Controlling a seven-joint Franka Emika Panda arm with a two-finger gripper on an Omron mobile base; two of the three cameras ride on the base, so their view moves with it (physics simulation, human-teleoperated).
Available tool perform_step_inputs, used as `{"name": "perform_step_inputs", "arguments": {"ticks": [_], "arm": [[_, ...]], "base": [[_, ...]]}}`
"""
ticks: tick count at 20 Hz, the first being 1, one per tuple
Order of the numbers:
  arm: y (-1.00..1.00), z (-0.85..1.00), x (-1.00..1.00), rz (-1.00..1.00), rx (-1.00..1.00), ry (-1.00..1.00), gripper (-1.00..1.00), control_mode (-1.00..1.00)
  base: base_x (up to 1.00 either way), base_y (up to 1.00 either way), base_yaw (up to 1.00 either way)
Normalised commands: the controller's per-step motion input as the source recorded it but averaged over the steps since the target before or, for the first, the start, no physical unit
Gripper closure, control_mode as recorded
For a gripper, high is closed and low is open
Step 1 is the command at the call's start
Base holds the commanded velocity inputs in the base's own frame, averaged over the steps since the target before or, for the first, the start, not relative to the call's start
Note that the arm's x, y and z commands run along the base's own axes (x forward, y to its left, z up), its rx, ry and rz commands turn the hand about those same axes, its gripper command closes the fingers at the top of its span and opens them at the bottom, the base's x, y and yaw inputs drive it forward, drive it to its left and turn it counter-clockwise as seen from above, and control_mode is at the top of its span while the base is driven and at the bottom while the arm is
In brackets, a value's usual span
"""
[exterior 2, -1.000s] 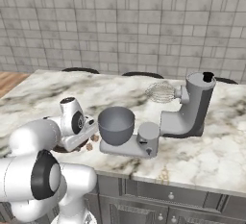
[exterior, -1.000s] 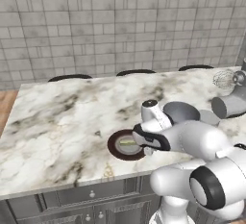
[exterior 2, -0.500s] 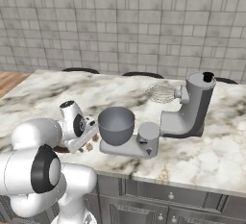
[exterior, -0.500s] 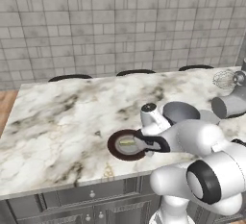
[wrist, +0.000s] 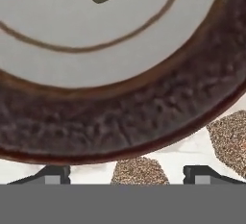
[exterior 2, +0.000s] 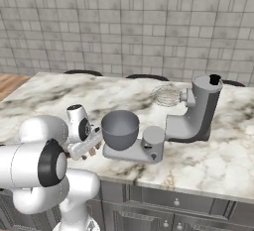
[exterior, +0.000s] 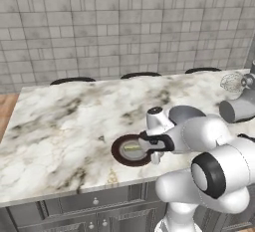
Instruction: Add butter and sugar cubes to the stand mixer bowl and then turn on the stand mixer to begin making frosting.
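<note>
The pincer [wrist: 127, 174] is standing spread, its two tips on either side of one sugar cube [wrist: 138, 171] lying on the surface just beside the dark plate [wrist: 120, 122]. I am judging that the tips risk catching the plate's rim while closing, pushing the cube away. The cubes are looking tiny, tan and speckled, the second one [wrist: 229, 140] also near the plate, while the pale butter [exterior: 132, 148] is resting on the plate.

Marble counter [exterior: 60, 126] carries a dark brown plate [exterior: 121, 155], two sugar cubes [wrist: 138, 171] at its three o'clock, and the stand mixer [exterior 2: 191, 121].

A dark brown plate [exterior: 119, 152] rests on the marble counter [exterior: 60, 126]; grey tiled wall [exterior: 124, 22] behind.
</note>
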Motion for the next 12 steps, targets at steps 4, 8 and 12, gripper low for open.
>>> {"name": "perform_step_inputs", "arguments": {"ticks": [4,8,12], "arm": [[-0.01,-0.28,0.15,-0.05,0.04,0.18,1.00,-1.00],[-0.13,-0.25,0.02,-0.07,0.01,0.11,1.00,-1.00],[-0.27,-0.12,0.00,-0.09,0.00,0.00,1.00,-1.00]], "base": [[0.00,0.00,0.00],[0.00,0.00,0.00],[0.00,0.00,0.00]]}}
